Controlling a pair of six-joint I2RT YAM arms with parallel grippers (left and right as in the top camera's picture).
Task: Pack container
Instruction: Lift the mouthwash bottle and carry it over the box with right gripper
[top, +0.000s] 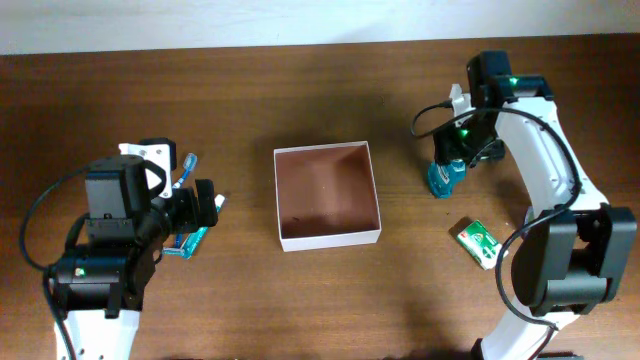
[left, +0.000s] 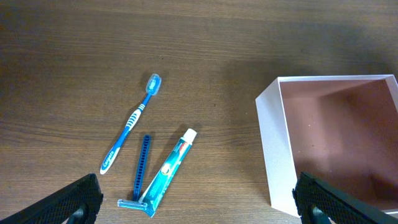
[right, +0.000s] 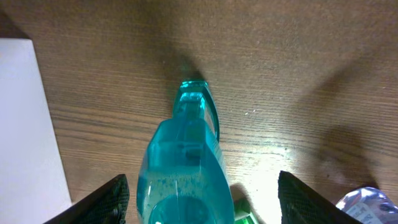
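The container (top: 332, 238), a square shallow white-walled box with a reddish-brown inside, sits empty at the table's middle. Its wall also shows in the left wrist view (left: 273, 143) and the right wrist view (right: 25, 124). My left gripper (top: 207, 205) is open and empty above the table (left: 199, 210), left of the container and near a blue toothbrush (left: 132, 124), a blue razor (left: 142, 168) and a teal toothpaste tube (left: 169, 171). My right gripper (top: 466, 145) is open, its fingers either side of a teal mouthwash bottle (right: 183, 168) without touching it (right: 202, 202).
A small green carton (top: 478, 242) lies at the right front. The teal bottle (top: 443, 180) stands right of the container. A crinkled silvery packet (right: 367, 205) shows at the right wrist view's lower right edge. The toothbrush (top: 186, 170) and toothpaste (top: 192, 240) lie partly under my left arm.
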